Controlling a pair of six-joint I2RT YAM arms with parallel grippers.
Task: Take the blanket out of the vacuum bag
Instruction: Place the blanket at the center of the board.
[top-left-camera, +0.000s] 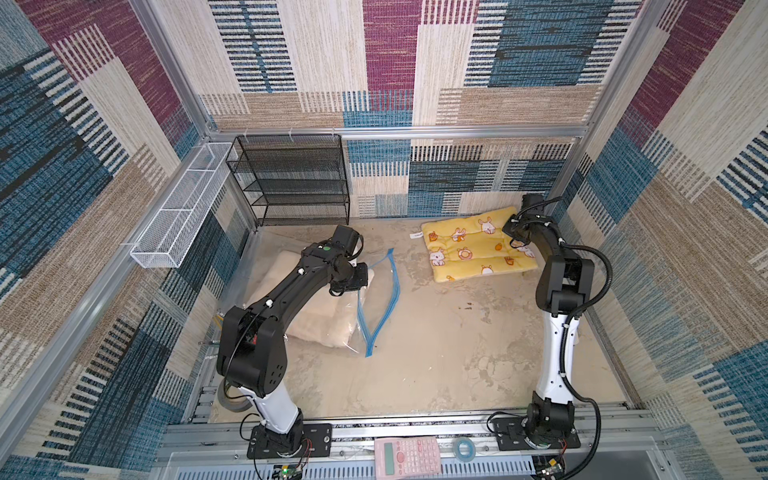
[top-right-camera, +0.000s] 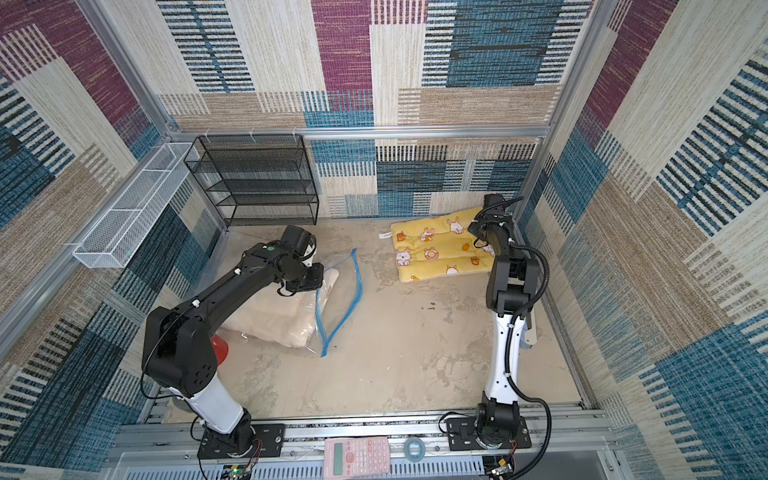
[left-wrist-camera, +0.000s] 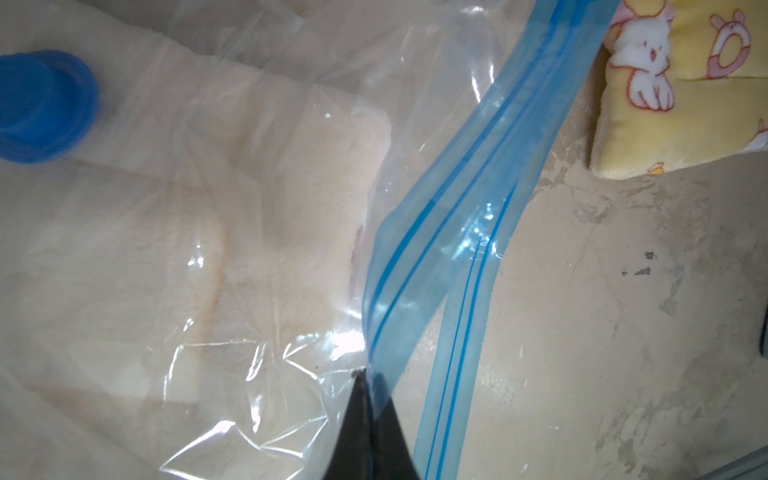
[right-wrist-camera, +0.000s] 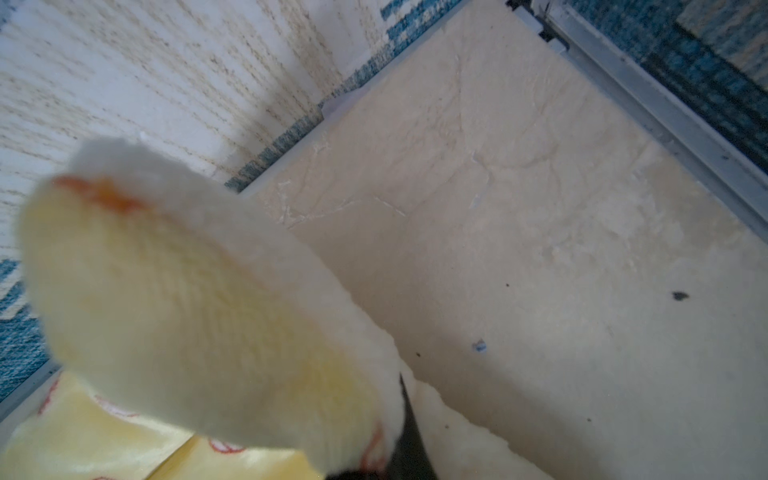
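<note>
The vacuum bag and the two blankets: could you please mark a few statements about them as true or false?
1. The zip-seal strip of the vacuum bag stands open. True.
2. The left gripper hangs open. False: it is shut on the bag's plastic beside the strip.
3. The right gripper is shut on the yellow bunny-print blanket. True.
4. That blanket is inside the bag. False: it lies outside, on the table.
5. A cream blanket lies inside the bag. True.

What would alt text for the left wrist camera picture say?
Shut black left gripper pinches the blue zip-seal strip of a clear vacuum bag that holds a folded cream blanket and bears a round blue valve cap. A yellow bunny-print blanket lies beyond on the beige floor.
</note>
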